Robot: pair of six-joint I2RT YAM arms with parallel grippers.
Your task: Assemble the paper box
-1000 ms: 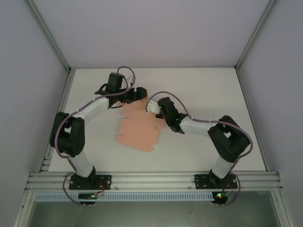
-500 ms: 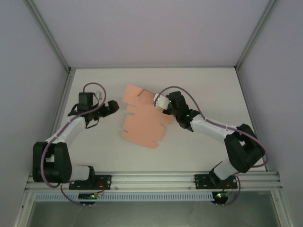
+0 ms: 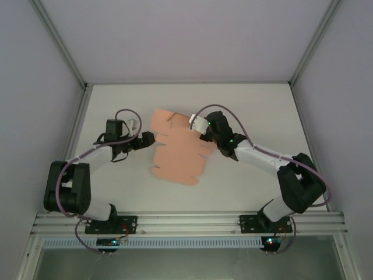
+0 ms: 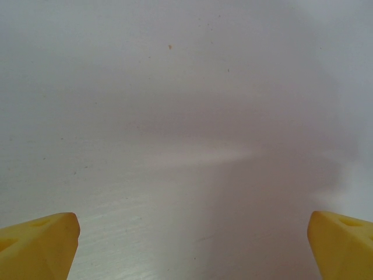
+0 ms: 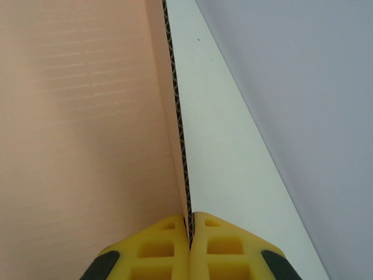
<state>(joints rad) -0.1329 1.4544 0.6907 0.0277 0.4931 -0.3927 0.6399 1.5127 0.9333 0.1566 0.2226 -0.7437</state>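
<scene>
Pretty simple scene here. The paper box (image 3: 176, 150) isn't folded up yet. It's a flat salmon-pink cut-out sheet with flaps and tabs, sitting around the middle of the white desk (image 3: 262, 105) between the two arms. The right claw (image 3: 194, 125) is at the sheet's far right part, pressed together and pinching the cardboard. The right wrist view makes that really clear: the paper box (image 5: 87, 116) fills the left side, and its fluted edge runs straight down into the right claw (image 5: 190, 226). The two yellow fingers (image 5: 157, 245) there are squeezed tight on it, with bare desk (image 5: 227, 151) and a greyish wall off to the right. It's hard to say from above how much of the sheet is lifted off the desk. The left claw (image 3: 148, 139) is just beside the sheet's left edge, pointing at it but not touching. Its jaws are spread wide with nothing in them. In the left wrist view the left claw (image 4: 192, 236) shows as two yellow fingertips (image 4: 41, 245) poking in at the bottom corners, far apart, with plain white desk (image 4: 175, 116) between them.
</scene>
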